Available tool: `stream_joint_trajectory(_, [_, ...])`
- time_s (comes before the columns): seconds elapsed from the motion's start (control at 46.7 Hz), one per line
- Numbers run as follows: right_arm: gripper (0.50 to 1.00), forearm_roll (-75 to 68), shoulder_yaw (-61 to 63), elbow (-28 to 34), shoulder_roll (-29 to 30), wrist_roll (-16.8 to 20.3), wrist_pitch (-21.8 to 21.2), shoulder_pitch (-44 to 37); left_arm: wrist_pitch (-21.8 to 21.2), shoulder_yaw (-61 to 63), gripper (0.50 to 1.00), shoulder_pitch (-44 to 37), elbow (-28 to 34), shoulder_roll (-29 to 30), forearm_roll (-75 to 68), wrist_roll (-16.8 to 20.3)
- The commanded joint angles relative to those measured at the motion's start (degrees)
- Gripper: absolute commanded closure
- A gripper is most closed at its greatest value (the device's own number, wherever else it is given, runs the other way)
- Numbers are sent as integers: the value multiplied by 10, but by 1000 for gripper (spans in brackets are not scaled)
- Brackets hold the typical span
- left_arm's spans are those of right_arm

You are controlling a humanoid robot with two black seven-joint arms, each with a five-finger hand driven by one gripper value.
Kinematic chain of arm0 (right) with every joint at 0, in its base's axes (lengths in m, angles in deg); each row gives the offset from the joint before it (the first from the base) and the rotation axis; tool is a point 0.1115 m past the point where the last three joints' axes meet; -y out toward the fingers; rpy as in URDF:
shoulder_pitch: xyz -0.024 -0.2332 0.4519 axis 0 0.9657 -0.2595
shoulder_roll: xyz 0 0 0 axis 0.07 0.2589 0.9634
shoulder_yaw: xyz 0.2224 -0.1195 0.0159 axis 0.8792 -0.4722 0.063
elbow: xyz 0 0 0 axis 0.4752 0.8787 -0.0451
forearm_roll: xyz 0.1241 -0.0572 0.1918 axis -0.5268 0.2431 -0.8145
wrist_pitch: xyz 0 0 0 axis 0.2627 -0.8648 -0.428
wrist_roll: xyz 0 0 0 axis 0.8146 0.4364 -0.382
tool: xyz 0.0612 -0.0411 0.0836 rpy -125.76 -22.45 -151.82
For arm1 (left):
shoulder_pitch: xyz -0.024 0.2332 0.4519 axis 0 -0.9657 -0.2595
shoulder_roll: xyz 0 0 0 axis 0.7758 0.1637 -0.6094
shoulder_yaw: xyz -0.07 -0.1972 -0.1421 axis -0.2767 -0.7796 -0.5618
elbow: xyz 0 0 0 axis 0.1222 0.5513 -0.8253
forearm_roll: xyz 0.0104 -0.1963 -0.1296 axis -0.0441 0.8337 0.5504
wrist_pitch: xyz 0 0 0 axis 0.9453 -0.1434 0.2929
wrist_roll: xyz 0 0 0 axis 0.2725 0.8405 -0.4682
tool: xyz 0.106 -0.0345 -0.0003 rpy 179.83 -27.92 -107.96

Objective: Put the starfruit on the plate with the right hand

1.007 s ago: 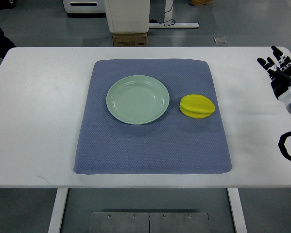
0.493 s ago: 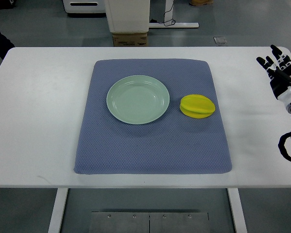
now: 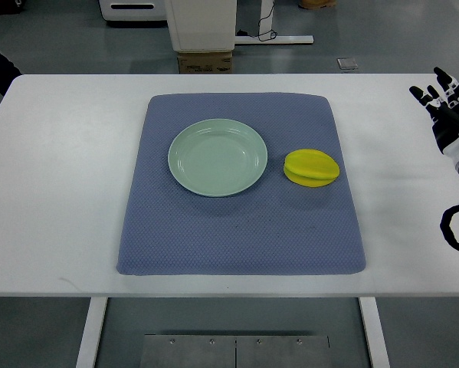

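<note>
Findings at this moment. The starfruit [image 3: 311, 167] lies on the blue mat [image 3: 237, 230], just beside the right rim of the green plate [image 3: 218, 157] and not touching it. The plate is bare. The mat is spread on the white counter [image 3: 60, 169].

My right robot hand [image 3: 446, 103] is at the far right edge of the view, above the counter and well apart from the fruit. Its fingers [image 3: 442, 77] are spread apart and hold nothing. My left arm does not show.

Assessment: the reach has not begun in earnest; the task stands at its opening step.

Recommended execution of the reach and grasp:
- Bring the hand in from the right, keeping the fingers open until they straddle the fruit.
- The fruit is ridged and looks smooth-skinned; I judge it may roll or slip if pinched on a ridge, so close across its broad body from above.
- Come down squarely; a glancing contact could nudge it against the plate rim.
- The transfer is short: lift clear of the rim, move left, and release over the plate's centre.
</note>
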Motion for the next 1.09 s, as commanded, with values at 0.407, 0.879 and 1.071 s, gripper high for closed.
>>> stream_joint_trajectory(0.407, [500, 2, 6, -11, -2, -28, -9, -5, 0, 0, 500, 0, -1, 0, 0, 0])
stream_joint_trajectory(0.879, [500, 79, -49, 84, -24, -30, 40, 17, 0, 0, 500, 0, 0, 0, 0, 0])
stream_joint_trajectory(1.071, [500, 148, -59, 133, -25, -30, 100, 18, 0, 0, 500, 0, 0, 0, 0, 0])
